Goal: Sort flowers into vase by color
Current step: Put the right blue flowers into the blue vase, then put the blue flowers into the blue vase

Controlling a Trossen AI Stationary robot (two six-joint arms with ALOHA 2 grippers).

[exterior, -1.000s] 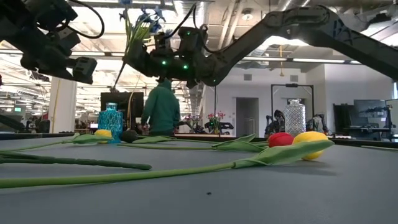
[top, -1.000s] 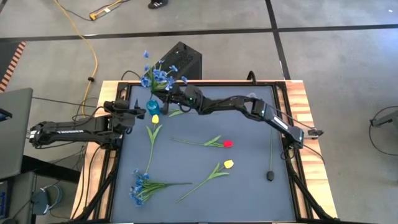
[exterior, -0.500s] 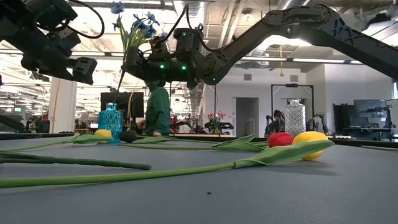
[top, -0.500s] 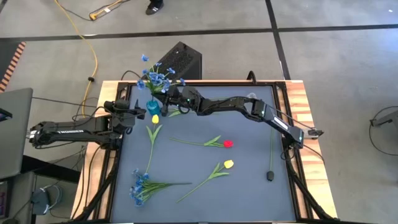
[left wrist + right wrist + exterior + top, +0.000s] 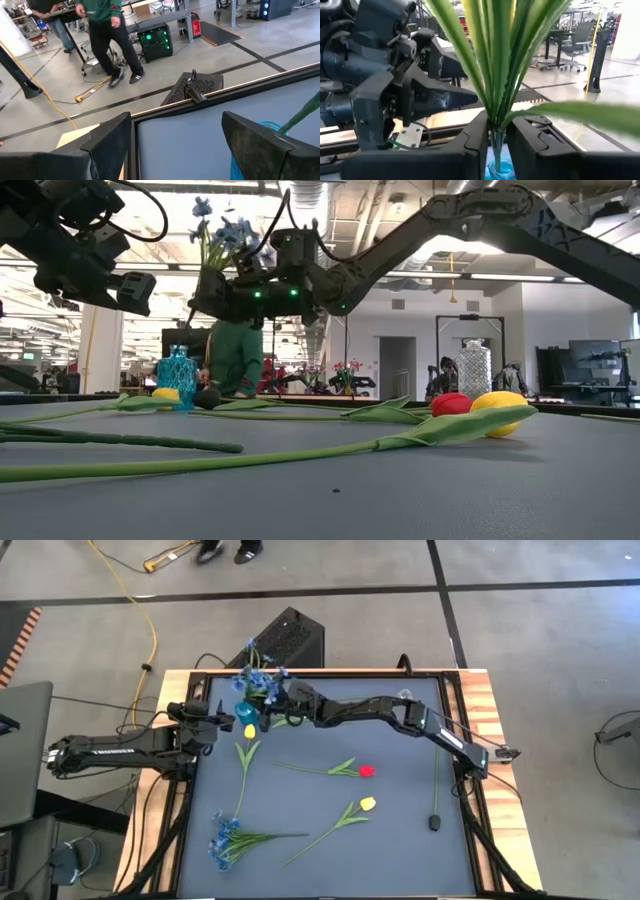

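Note:
My right gripper (image 5: pixel 284 700) (image 5: pixel 496 142) is at the table's far left, starting to open around a bunch of blue flowers (image 5: pixel 258 678) (image 5: pixel 224 232) over the blue vase (image 5: pixel 243 712) (image 5: pixel 178 377) (image 5: pixel 501 168). My left gripper (image 5: pixel 216 720) (image 5: pixel 176 142) waits open just left of that vase. On the mat lie a yellow tulip (image 5: pixel 249 730) close to the vase, a red tulip (image 5: pixel 367 771) (image 5: pixel 451 403), a second yellow tulip (image 5: pixel 367 803) (image 5: pixel 499 406) and another blue bunch (image 5: pixel 224 840), each flat on its stem and leaves. My right gripper has the bunch's gathered green stems (image 5: pixel 495 129) between its two fingers (image 5: pixel 476 140), below the long leaves. The fingers come level from the table's right, across the stems. The bunch stands nearly upright. Its stem ends (image 5: pixel 189 323) are in the vase's mouth.
A small black object (image 5: pixel 435 822) on a cord lies near the mat's right edge. A black box (image 5: pixel 290 635) stands on the floor beyond the far edge. A person (image 5: pixel 235 355) moves in the room behind. Bare mat lies right of the tulips.
My right gripper has come down a little, over the blue vase. It has tipped the blue bunch from leaning outward to nearly upright. The blossoms have swung back over the vase. The left arm has stayed still.

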